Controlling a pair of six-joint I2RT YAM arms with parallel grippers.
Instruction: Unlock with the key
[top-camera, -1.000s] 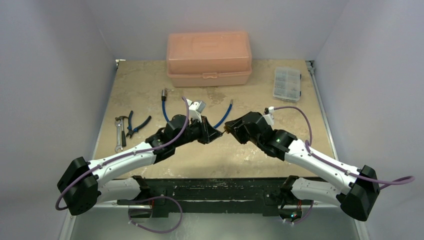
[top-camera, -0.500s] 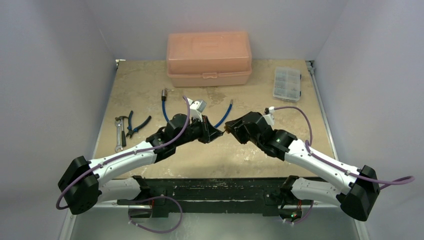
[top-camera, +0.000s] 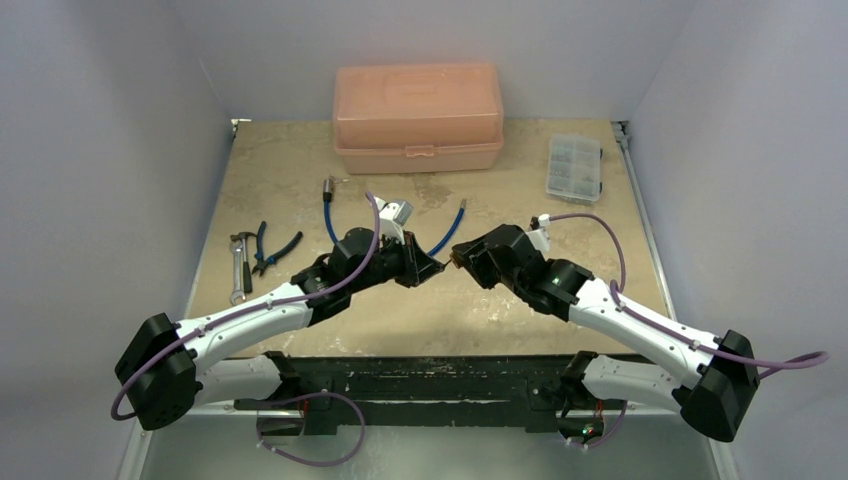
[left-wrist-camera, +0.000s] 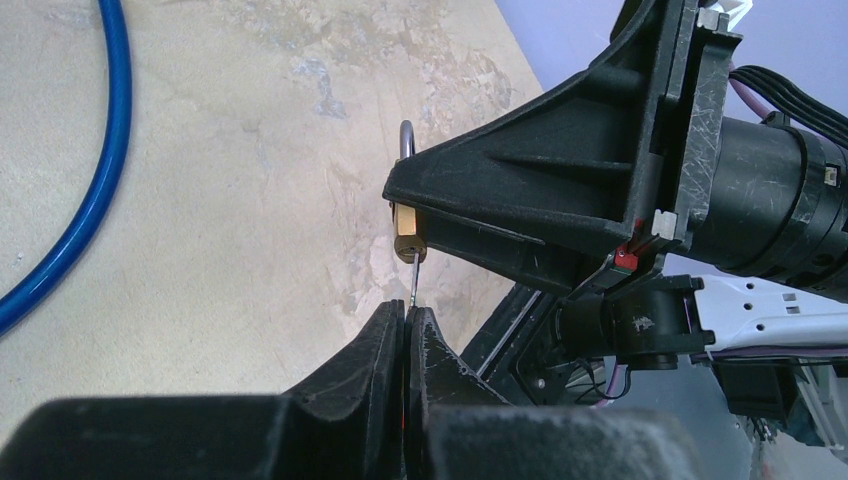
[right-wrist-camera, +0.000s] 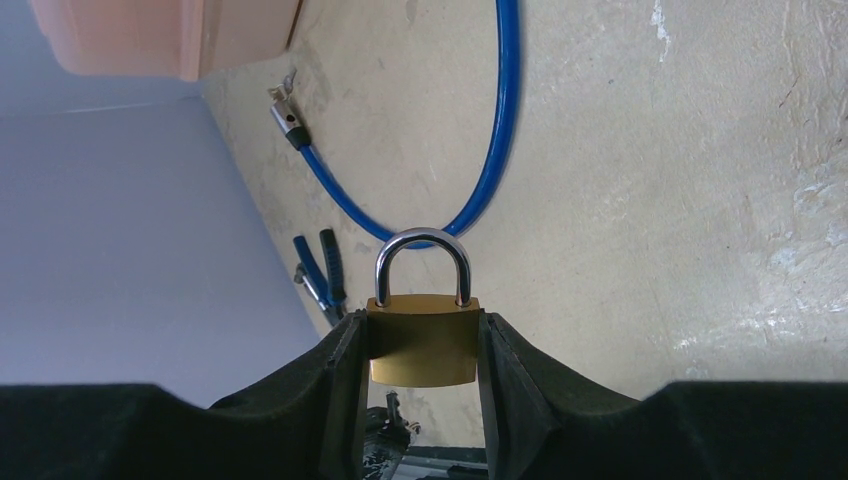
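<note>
Our left gripper (left-wrist-camera: 407, 313) pinches the key (left-wrist-camera: 414, 276), its tip at the base of the brass padlock (right-wrist-camera: 423, 345) — which our right gripper (right-wrist-camera: 420, 335) clamps by its sides. We judge this the insertion step; next we must push straight home, then turn.

Pink toolbox (top-camera: 417, 117), blue cable (top-camera: 327, 215), pliers (top-camera: 268, 246), perhaps a wrench (top-camera: 238, 268), clear organizer (top-camera: 575, 167).

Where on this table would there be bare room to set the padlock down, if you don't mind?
Bare table lies left of the pink box, behind the pliers, and between the two arms toward the near edge. It is crowded around the blue cable, left gripper and right gripper.
</note>
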